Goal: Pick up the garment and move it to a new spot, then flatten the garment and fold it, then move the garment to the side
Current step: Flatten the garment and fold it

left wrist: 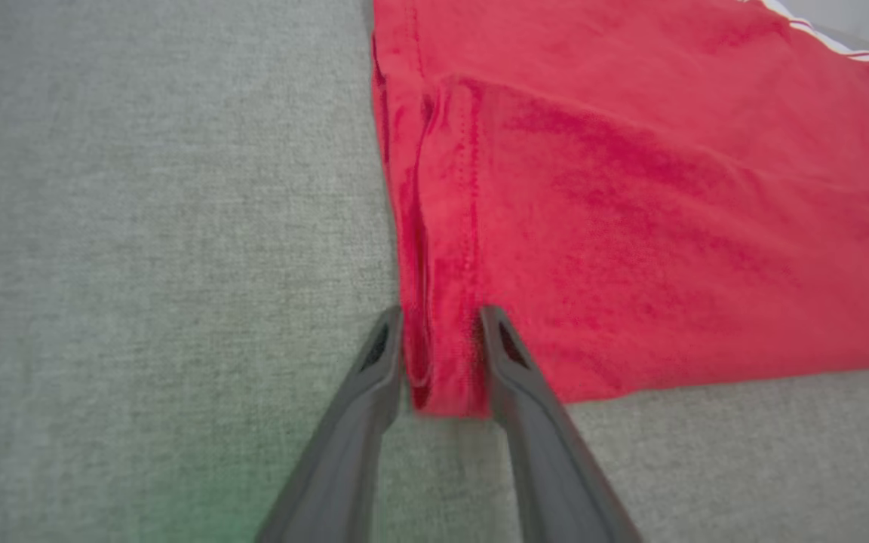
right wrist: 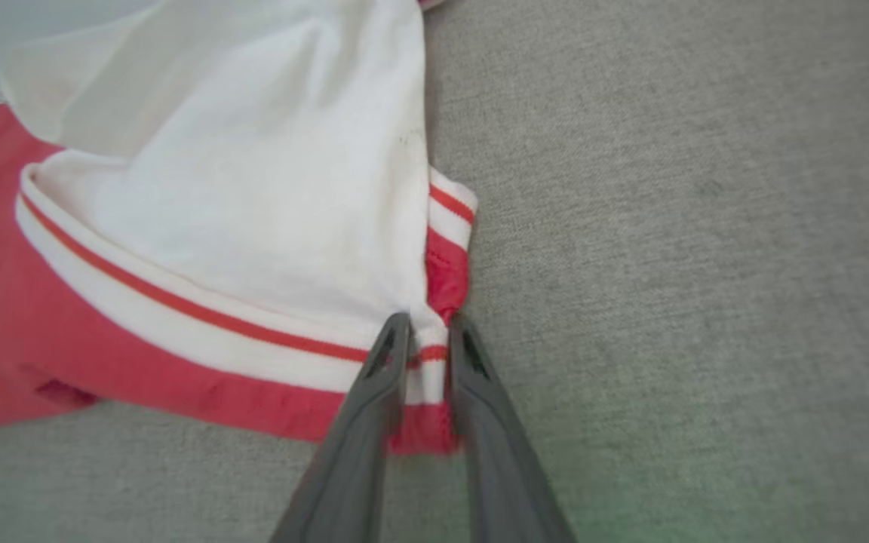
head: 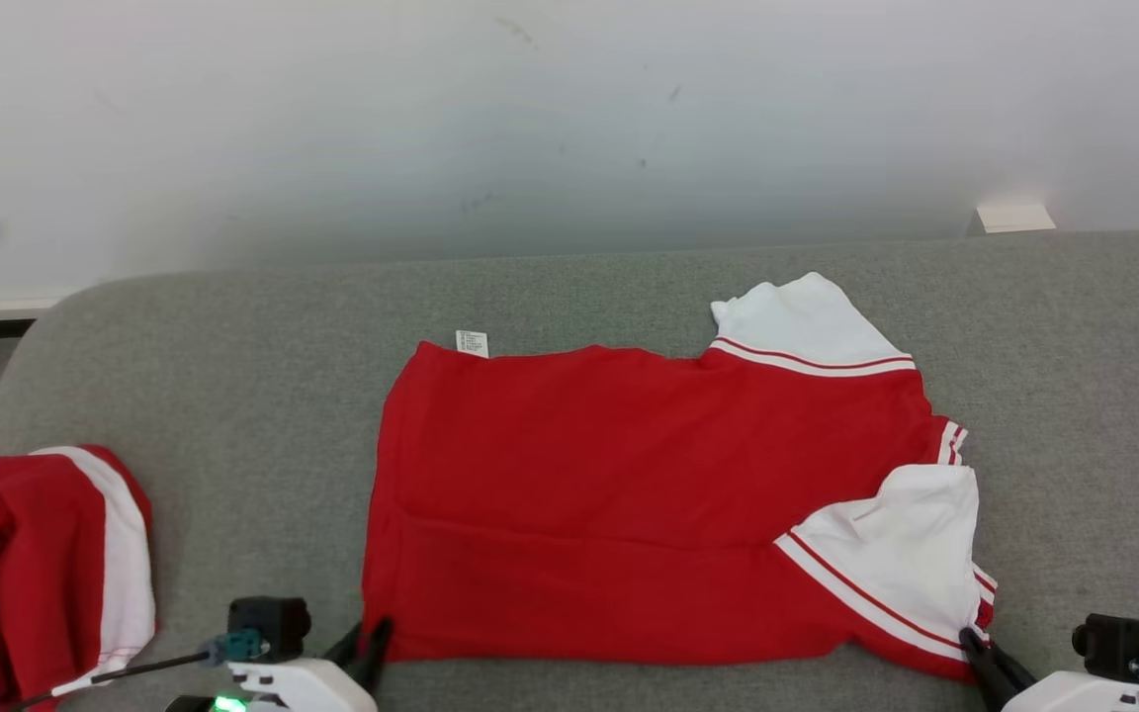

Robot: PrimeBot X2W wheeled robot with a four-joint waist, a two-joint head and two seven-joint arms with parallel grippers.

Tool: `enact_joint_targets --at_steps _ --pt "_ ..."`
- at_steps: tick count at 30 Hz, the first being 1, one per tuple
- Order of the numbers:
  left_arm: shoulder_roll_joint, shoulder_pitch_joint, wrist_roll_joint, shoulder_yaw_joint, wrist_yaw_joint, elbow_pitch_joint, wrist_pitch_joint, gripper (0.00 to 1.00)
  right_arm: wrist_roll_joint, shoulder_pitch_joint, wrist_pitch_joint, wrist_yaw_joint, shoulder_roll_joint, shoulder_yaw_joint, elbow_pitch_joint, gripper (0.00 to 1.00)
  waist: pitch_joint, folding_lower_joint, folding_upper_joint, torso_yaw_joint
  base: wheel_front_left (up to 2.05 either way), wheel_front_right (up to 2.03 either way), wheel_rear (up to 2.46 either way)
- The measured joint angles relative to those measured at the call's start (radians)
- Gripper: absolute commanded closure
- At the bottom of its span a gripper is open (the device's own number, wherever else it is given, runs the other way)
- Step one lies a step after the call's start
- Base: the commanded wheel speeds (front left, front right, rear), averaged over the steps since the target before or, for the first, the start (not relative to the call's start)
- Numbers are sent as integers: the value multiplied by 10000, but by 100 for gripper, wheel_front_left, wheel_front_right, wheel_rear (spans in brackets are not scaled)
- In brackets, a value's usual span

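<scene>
The garment [head: 629, 494] is a red shirt with white sleeves, spread flat and sideways on the grey cushion [head: 233, 376]. My left gripper [head: 372, 638] sits at its near left corner. In the left wrist view the two fingers [left wrist: 442, 324] press on either side of a bunched red hem [left wrist: 442, 362]. My right gripper [head: 975, 648] is at the near right corner, by the white sleeve [head: 906, 554]. In the right wrist view that gripper [right wrist: 423, 332] pinches the striped sleeve edge [right wrist: 423, 377] with little gap between the fingers. The garment rests on the cushion.
Another red and white piece of clothing [head: 36, 564] lies crumpled at the cushion's near left edge. A pale wall rises behind the cushion, with a small white box [head: 1014, 218] at the back right. Bare grey cushion lies left, right and behind the shirt.
</scene>
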Motion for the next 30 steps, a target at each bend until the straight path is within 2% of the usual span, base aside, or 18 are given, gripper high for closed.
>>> enact_joint_targets --at_steps 5,10,15,20,25,29,30 --pt "102 -11 63 -104 134 -374 215 100 190 -60 -194 2 -217 339 -21 100 -110 0 0 9 0 0 0" --pt "485 27 69 -249 395 -1266 819 100 771 57 -171 2 -696 213 -901 100 -283 1 0 60 0 0 0" --pt "1250 316 -35 -347 773 -2631 1850 100 1889 1015 1175 2 -1463 40 -2564 100 -464 1 0 166 0 0 0" --pt "2013 873 -362 -441 1315 -4125 2878 100 2274 2179 2566 2 -2251 -616 -3990 100 -526 0 0 193 0 0 0" --pt "2602 1560 -635 -504 1937 -5358 3545 100 2378 3280 3620 6 -2182 -1586 -4884 100 -573 0 0 202 0 0 0" --pt "2838 1949 -871 -617 2207 -5967 3933 100 2077 3916 4243 4 -1799 -2265 -5277 100 -567 0 0 224 0 0 0" --pt "2882 2003 -915 -642 2251 -6067 4002 96 1954 4004 4401 6 -1661 -2382 -5346 76 -547 0 0 222 0 0 0"
